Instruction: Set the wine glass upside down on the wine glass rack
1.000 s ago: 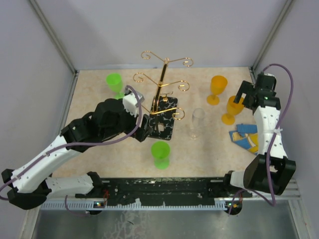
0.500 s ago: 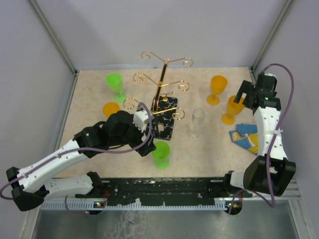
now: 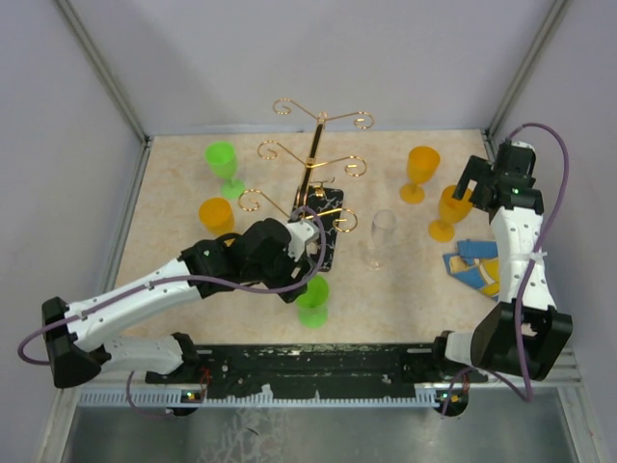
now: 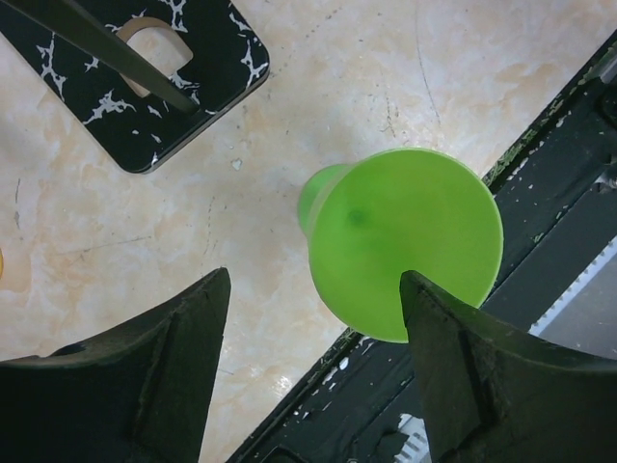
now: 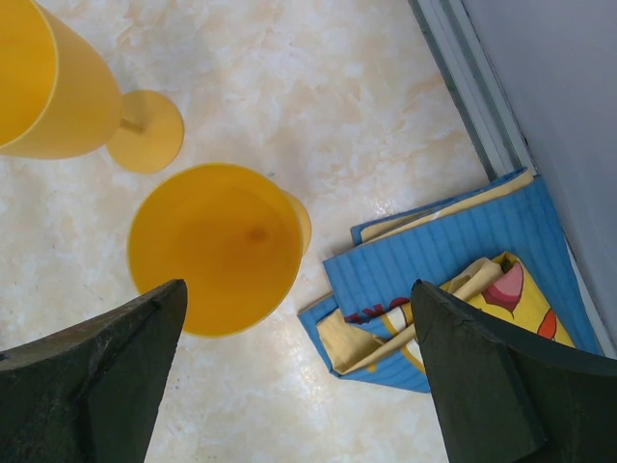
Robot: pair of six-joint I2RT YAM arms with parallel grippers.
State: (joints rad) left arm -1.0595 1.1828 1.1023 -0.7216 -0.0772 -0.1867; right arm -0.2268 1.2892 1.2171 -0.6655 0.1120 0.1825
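Observation:
The wine glass rack (image 3: 313, 159) is a gold wire stand on a black white-veined base (image 3: 326, 236), mid-table; a corner of the base shows in the left wrist view (image 4: 145, 87). No glass hangs on it. A green wine glass (image 3: 310, 299) stands upright in front of the base. My left gripper (image 3: 301, 275) hovers just above it, open and empty; in the left wrist view (image 4: 313, 289) the glass (image 4: 405, 241) sits by the right finger. My right gripper (image 3: 477, 183) is open and empty above an orange glass (image 5: 217, 246).
A clear glass (image 3: 382, 236) stands right of the rack. A second green glass (image 3: 223, 164) and an orange one (image 3: 216, 214) stand at the left, two orange ones (image 3: 421, 172) at the right. A blue cloth (image 3: 474, 265) lies by the right wall. The black front rail (image 4: 540, 193) runs close to the green glass.
My left arm has swung right and toward the front, from beside the rack base to above the front green glass, uncovering the left orange glass. The right arm has not moved.

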